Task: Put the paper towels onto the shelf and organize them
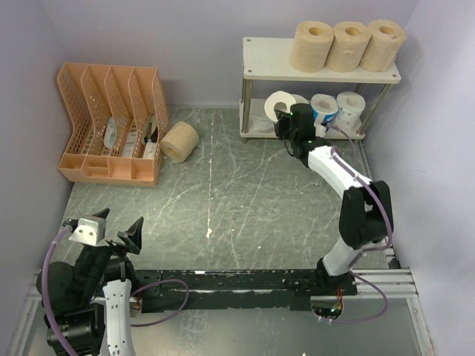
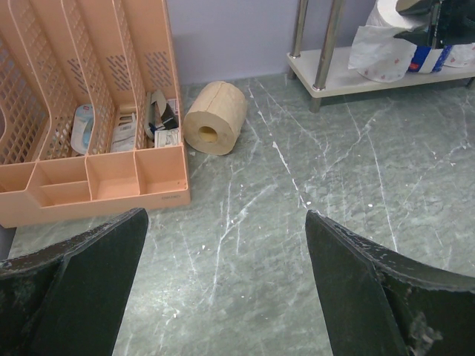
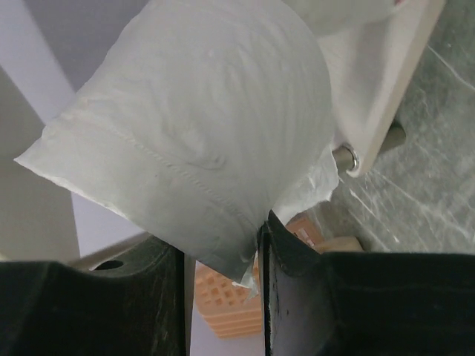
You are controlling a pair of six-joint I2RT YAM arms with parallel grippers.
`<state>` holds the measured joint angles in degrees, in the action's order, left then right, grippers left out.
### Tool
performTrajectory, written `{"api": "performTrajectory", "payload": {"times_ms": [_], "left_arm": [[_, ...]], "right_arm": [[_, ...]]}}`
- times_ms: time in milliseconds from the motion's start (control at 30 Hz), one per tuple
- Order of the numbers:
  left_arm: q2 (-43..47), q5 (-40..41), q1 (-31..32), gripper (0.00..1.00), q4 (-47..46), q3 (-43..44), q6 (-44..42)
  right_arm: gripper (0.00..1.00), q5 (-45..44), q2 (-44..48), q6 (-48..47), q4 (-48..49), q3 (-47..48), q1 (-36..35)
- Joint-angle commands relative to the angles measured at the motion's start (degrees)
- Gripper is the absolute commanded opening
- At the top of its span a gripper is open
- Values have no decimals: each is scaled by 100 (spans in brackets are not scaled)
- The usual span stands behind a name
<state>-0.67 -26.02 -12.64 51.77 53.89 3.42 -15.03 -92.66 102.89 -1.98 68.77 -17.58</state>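
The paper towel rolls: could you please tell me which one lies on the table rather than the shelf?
The tan roll on its side beside the orange organizer; the others are at the shelf.

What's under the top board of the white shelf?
A white roll, a blue-and-white one and a dotted one sit on the lower board. The right gripper hides what is behind it.

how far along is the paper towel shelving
Done: three tan rolls atop the shelf, a blue-wrapped roll and a dotted roll on its lower tier. In hand: the right tool pinches a white roll there. Remaining: one tan roll by the orange organizer; left tool open.
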Motion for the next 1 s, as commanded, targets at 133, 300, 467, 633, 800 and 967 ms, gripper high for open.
{"api": "performTrajectory", "payload": {"times_ms": [133, 300, 467, 633, 800, 967], "left_arm": [[67, -38, 11, 99, -111, 25, -1], [66, -19, 10, 99, -123, 16, 10], [67, -10, 16, 99, -125, 21, 19], [66, -25, 16, 99, -134, 15, 10], [64, -38, 15, 99, -133, 9, 10], [64, -32, 9, 99, -135, 8, 10]], "right_arm": [[0, 987, -1021, -250, 172, 843, 212], [0, 1455, -1594, -269, 119, 1346, 198], [0, 1556, -1697, -205, 96, 1358, 146], [0, 1482, -1634, -172, 205, 1025, 110], [34, 1632, -1858, -361, 307, 1287, 132], [78, 1334, -1922, -628, 289, 1694, 106]]}}
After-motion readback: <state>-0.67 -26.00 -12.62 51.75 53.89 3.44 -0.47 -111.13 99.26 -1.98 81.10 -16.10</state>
